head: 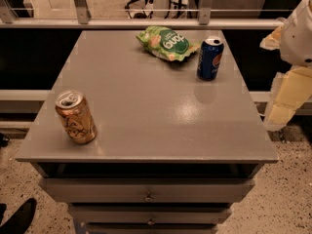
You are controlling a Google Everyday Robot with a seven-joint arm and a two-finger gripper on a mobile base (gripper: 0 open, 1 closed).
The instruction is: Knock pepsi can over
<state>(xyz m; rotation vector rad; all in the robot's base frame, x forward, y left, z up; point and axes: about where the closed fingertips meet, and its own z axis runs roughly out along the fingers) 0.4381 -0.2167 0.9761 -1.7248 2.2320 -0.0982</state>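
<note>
The pepsi can [210, 58] is dark blue with a silver top and a round red-white-blue logo. It stands upright near the back right corner of the grey table top [146, 106]. My gripper [285, 99] hangs at the right edge of the view, off the table's right side. It is to the right of the can and a little nearer the front, apart from it and holding nothing that I can see.
A green snack bag [168, 43] lies at the back middle, just left of the pepsi can. A golden-brown can [75, 117] stands upright near the front left corner. Drawers [148, 191] sit below the front edge. A railing [146, 22] runs behind the table.
</note>
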